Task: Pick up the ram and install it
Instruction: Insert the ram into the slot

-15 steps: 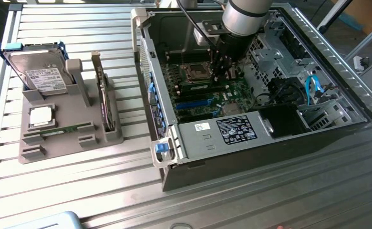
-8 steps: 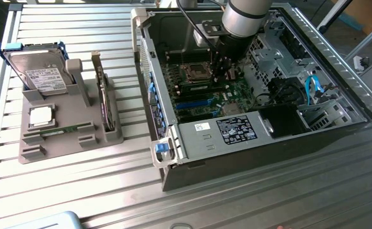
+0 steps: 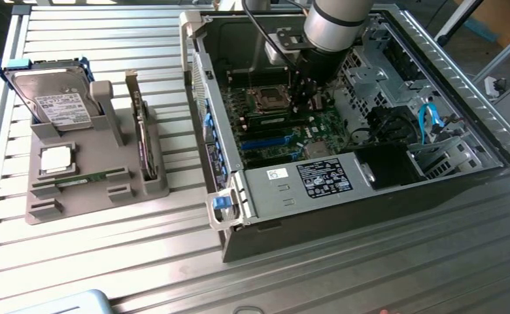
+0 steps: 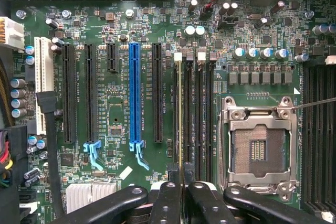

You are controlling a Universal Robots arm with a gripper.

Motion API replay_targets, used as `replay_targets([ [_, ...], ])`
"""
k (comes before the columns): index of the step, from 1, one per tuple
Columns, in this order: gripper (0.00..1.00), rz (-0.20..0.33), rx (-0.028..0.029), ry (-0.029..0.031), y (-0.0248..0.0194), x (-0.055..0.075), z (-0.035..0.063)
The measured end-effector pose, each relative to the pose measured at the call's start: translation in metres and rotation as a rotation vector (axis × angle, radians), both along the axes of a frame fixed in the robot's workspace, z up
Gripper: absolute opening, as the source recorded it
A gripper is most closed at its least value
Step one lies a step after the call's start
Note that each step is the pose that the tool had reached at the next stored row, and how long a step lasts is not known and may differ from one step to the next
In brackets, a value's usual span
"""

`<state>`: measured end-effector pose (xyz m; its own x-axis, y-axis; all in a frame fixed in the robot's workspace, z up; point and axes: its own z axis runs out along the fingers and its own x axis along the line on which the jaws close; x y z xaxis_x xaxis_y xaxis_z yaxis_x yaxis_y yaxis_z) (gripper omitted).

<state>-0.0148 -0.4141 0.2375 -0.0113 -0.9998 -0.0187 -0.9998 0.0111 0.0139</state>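
Note:
The ram (image 4: 180, 108) shows edge-on in the wrist view as a thin green-yellow strip. It stands upright in line with the outermost of the black memory slots (image 4: 202, 114) on the motherboard (image 4: 121, 103); whether it is seated I cannot tell. My gripper (image 4: 181, 181) is shut on the stick's near end, one black finger on either side. In the exterior view the gripper (image 3: 306, 98) reaches down into the open computer case (image 3: 229, 216), beside the CPU socket (image 3: 268, 98). A second, similar stick (image 3: 93, 177) stands on edge in the grey holder (image 3: 80, 196).
The grey holder at the exterior view's left also carries a silver hard drive (image 3: 59, 104) and an upright expansion card (image 3: 142, 137). Inside the case, a blue slot (image 4: 134, 93), black expansion slots, capacitors and cables crowd the board. The case walls close in around the arm.

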Motion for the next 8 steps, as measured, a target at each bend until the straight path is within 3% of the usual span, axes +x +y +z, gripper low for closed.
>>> replay_targets([
  [8, 0.12, 0.000, 0.0016, -0.0001, 0.0000, 0.0000, -0.0019],
])
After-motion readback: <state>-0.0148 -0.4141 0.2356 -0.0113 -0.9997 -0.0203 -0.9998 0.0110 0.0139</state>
